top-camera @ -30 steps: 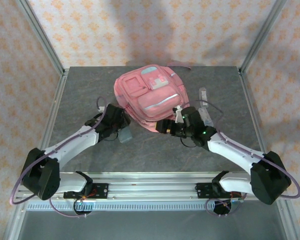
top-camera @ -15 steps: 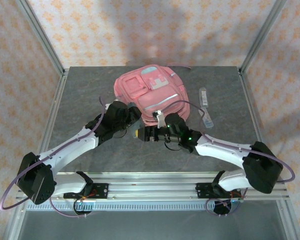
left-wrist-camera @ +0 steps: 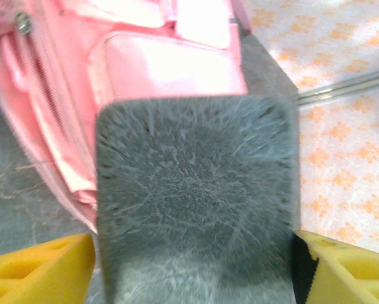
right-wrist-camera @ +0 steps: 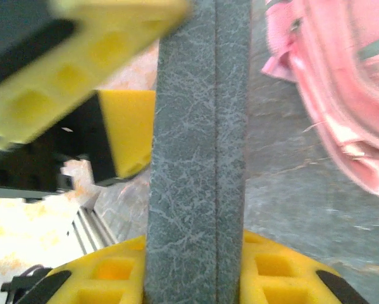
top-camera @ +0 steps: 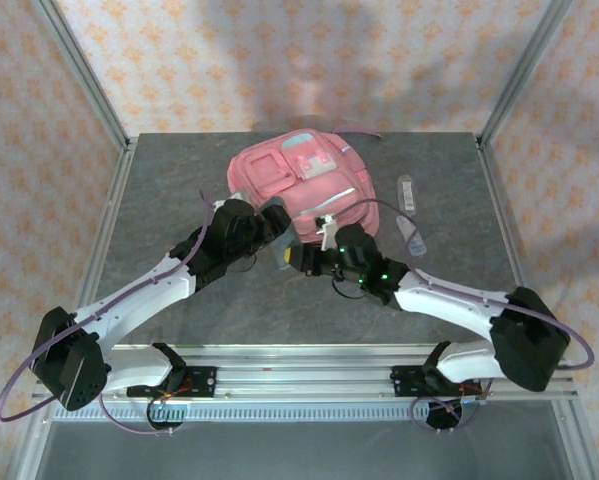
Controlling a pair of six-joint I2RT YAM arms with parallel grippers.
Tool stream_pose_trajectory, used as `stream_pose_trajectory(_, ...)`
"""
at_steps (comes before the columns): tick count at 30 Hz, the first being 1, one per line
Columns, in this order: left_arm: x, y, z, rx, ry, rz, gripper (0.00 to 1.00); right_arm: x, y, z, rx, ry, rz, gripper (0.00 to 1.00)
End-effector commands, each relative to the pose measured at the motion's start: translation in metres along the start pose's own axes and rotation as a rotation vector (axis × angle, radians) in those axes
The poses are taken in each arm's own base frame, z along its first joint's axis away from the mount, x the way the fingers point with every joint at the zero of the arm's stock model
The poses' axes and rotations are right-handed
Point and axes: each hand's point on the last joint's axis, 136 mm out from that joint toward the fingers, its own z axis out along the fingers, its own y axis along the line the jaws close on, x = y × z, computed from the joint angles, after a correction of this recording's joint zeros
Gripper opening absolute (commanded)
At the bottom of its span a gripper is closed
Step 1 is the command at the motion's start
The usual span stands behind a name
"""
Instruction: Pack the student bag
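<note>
We read this as a handover on the way to packing. A grey slab [left-wrist-camera: 195, 202] sits between the two arms, just in front of the bag [top-camera: 294, 185], which lies flat at the back middle of the bench [top-camera: 159, 190].

The right jaws are closed on the slab's thin edge, with a yellow pad pressed to each face. The left jaws stand wide, one finger at each side of the slab's broad face. Whether they grip it or merely flank it we cannot tell.

As we judge it, the left jaws must next draw clear so the right arm carries the slab alone. Then the slab needs a way into the bag, and from above we cannot tell whether any pocket is unzipped.

The top view gives the layout: both arms meet at the bag's near edge, and a clear tube [top-camera: 409, 215] lies to the bag's right. The left wrist view shows the slab's fuzzy broad face with the bag's zip and pocket seams behind it. The right wrist view shows the slab edge-on, a seam running down it, with the left fingers beside it.
</note>
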Motion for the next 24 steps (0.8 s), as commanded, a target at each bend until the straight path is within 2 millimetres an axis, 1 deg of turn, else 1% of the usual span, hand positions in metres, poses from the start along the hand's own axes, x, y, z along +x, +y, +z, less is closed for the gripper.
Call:
stream_pose_trajectory(1, -0.03, -0.022, -0.017, 0.025, -0.098, 0.151, 0.79, -0.04, -0.026, -0.035, 0.1, -0.17, 0.06, 0.23)
stream_pose_trajectory(4, -0.029, -0.012, -0.004, -0.065, -0.077, 0.311, 0.79, -0.055, -0.047, -0.062, 0.169, -0.219, 0.094, 0.22)
stream_pose_trajectory(7, -0.017, -0.007, 0.02, -0.121, -0.004, 0.477, 0.79, -0.067, -0.07, -0.089, 0.241, -0.267, 0.138, 0.21)
stream_pose_trajectory(9, -0.007, -0.012, 0.037, -0.132, 0.048, 0.578, 0.79, -0.075, -0.081, -0.105, 0.278, -0.299, 0.157, 0.21)
stream_pose_trajectory(12, 0.006, -0.021, 0.06, -0.159, 0.095, 0.717, 0.82, -0.082, -0.093, -0.122, 0.324, -0.337, 0.181, 0.21)
stream_pose_trajectory(13, 0.007, -0.024, 0.067, -0.175, 0.101, 0.761, 0.82, -0.084, -0.096, -0.127, 0.338, -0.347, 0.188, 0.21)
stream_pose_trajectory(15, 0.012, -0.027, 0.084, -0.221, 0.125, 0.855, 0.88, -0.087, -0.103, -0.136, 0.358, -0.367, 0.205, 0.21)
stream_pose_trajectory(16, 0.014, -0.025, 0.092, -0.245, 0.137, 0.892, 0.89, -0.088, -0.105, -0.139, 0.363, -0.375, 0.212, 0.21)
stream_pose_trajectory(18, 0.015, -0.021, 0.109, -0.308, 0.155, 0.959, 0.89, -0.089, -0.109, -0.144, 0.36, -0.385, 0.229, 0.21)
stream_pose_trajectory(20, 0.018, -0.016, 0.122, -0.358, 0.169, 1.02, 0.88, -0.088, -0.111, -0.147, 0.356, -0.389, 0.239, 0.21)
stream_pose_trajectory(21, 0.017, -0.017, 0.126, -0.375, 0.162, 1.049, 0.88, -0.088, -0.111, -0.147, 0.355, -0.39, 0.242, 0.21)
stream_pose_trajectory(22, 0.022, -0.008, 0.136, -0.403, 0.179, 1.073, 0.88, -0.087, -0.112, -0.147, 0.353, -0.389, 0.246, 0.21)
stream_pose_trajectory(24, 0.026, 0.0, 0.146, -0.427, 0.196, 1.103, 0.87, -0.086, -0.111, -0.146, 0.342, -0.385, 0.248, 0.21)
